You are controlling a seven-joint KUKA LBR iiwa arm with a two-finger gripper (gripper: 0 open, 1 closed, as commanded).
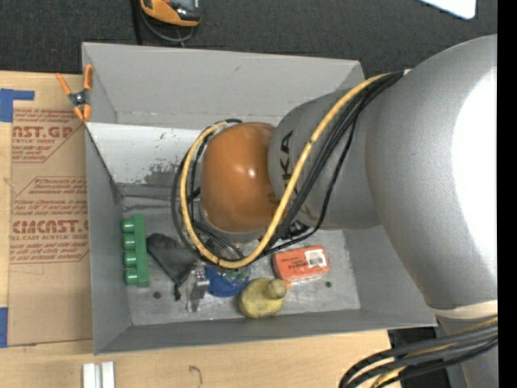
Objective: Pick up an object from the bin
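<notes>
The hand (pixel 194 288) was low in the grey metal bin (pixel 103 217), between a dark grey flat piece (pixel 166 253) and a blue round object (pixel 220 282). If it was released or clenched, I could not tell. Near lay a yellow lumpy pear-shaped thing (pixel 260 297), an orange rectangular packet (pixel 300 263) and a green ridged plastic block (pixel 135 250).

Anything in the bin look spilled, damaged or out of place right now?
Nothing stands out. The green studded block, dark grey piece, blue thing, yellow lump and orange packet all lie loose on the bin floor, none spilled or visibly broken. The pincer sits low beside the blue thing.
</notes>
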